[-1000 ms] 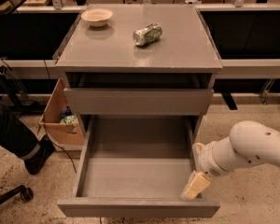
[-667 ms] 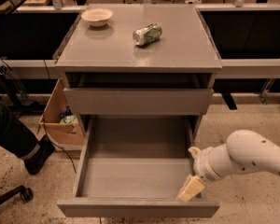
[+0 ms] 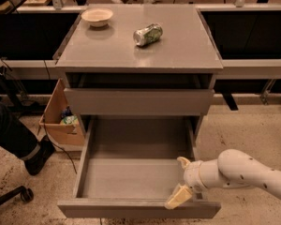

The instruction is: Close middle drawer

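Far left: a person's leg (image 3: 14, 135) in dark pants, and a chair wheel (image 3: 23, 193) on the floor.
Box: brown cardboard box (image 3: 54, 118) w/ stuff in it, just beside the cabinet's left side.
Tabletop: grey tabletop (image 3: 178, 55). A bowl (image 3: 97, 17) sits at the back left. A can (image 3: 148, 34) lies on its side near the middle.
Top drawer: the top drawer (image 3: 138, 102) sticks out a little, w/ a dark gap above it.
Middle drawer: the middle drawer (image 3: 126, 177) is pulled way out toward the camera. Its front panel runs along the bottom of the view.
Gripper: the gripper (image 3: 178, 182) is above the drawer's front right corner, one finger over the front panel's top edge.
Jaws: spread wide, holding nothing.
Arm: the white arm (image 3: 243, 172) comes in from the right.
Step now: prob. getting set to push. The drawer is not shut at all yet.
How to do it well: lift the gripper up & over the front panel and put it on the outside face. Push near the middle, not the corner, so the drawer doesn't twist. Push straight back and go slow at the end. Keep the jaws out of the gap or they get pinched.
Count: 1 bowl, 1 can, 1 box, 2 drawers seen, 1 gripper.
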`<act>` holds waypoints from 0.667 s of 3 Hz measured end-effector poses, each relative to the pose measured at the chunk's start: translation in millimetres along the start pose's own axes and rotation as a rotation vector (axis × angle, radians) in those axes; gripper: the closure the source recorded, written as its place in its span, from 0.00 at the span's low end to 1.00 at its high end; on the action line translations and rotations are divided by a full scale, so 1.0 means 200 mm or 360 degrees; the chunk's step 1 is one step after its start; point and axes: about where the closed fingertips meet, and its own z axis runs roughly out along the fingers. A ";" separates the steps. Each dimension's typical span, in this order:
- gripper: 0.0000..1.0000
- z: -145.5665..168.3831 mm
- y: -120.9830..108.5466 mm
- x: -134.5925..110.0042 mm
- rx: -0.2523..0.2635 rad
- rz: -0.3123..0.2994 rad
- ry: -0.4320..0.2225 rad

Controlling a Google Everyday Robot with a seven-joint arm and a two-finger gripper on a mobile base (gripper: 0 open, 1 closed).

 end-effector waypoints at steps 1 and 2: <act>0.00 0.21 0.03 0.03 -0.0039 -0.0023 -0.0132; 0.00 0.34 0.06 0.04 -0.0070 -0.0048 -0.0200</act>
